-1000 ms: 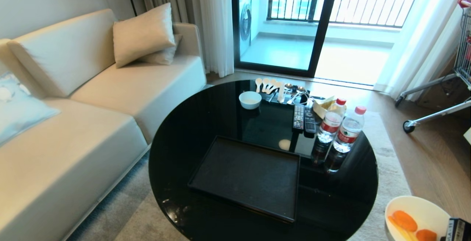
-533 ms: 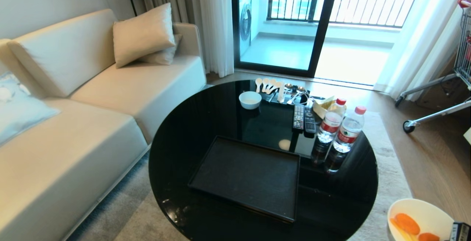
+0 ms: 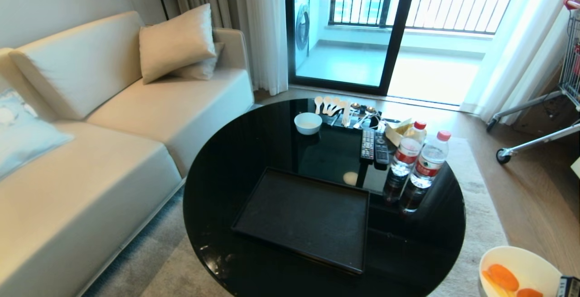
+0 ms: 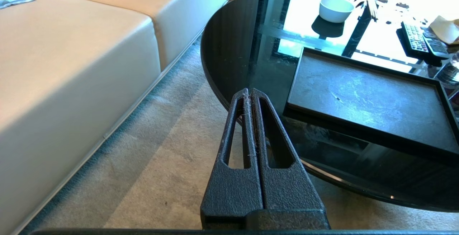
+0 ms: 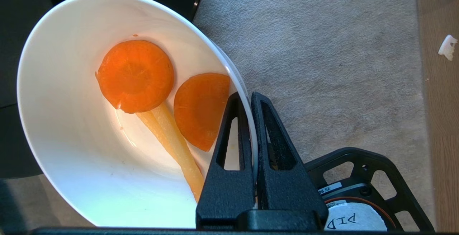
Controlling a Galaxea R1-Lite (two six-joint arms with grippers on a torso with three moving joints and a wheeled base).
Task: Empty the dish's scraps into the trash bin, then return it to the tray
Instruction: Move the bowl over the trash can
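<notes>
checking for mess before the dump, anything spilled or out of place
Nothing spilled: the scraps sit inside the dish, pinched at its rim by the right hand. One small white scrap lies on the wood floor.

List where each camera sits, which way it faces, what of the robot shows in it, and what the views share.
Head view: high on the robot, looking forward and down at the round table, the tray and the sofa; only a corner of the right gripper shows.
Left wrist view: behind the shut left gripper, low beside the table, facing the tray and the small bowl.
Right wrist view: behind the right gripper, facing down at the carpet, clamped on the dish rim, scraps inside.
Shared: the head and right wrist views both show the dish.
</notes>
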